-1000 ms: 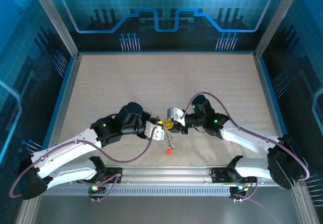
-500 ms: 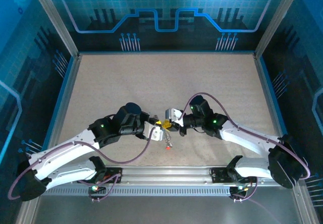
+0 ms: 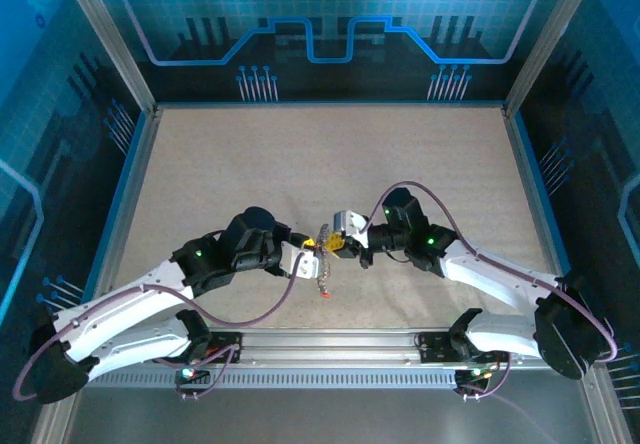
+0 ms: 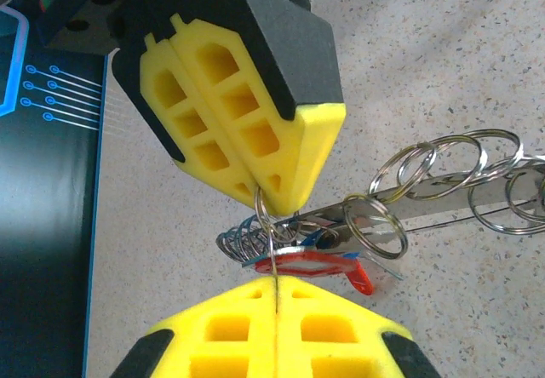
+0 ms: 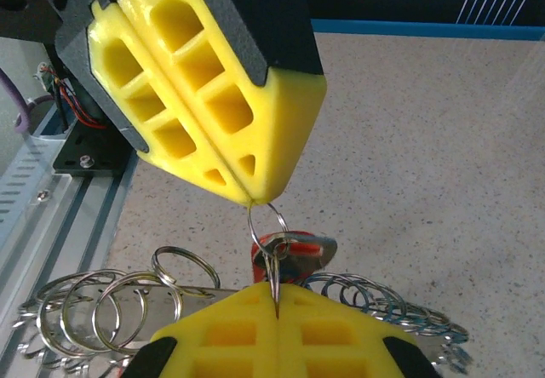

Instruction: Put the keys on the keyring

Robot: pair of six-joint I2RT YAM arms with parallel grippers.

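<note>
Keyring (image 3: 322, 272) farther left than a second ago

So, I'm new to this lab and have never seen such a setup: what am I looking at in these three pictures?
Two robot arms are bolted to a speckled table. One picture looks down from above; the other two come from a camera on each wrist. The left claw and right claw meet mid-table, both shut on the thin keyring. A bunch of keys, one red-headed, and small silvery rings hang there.
</note>
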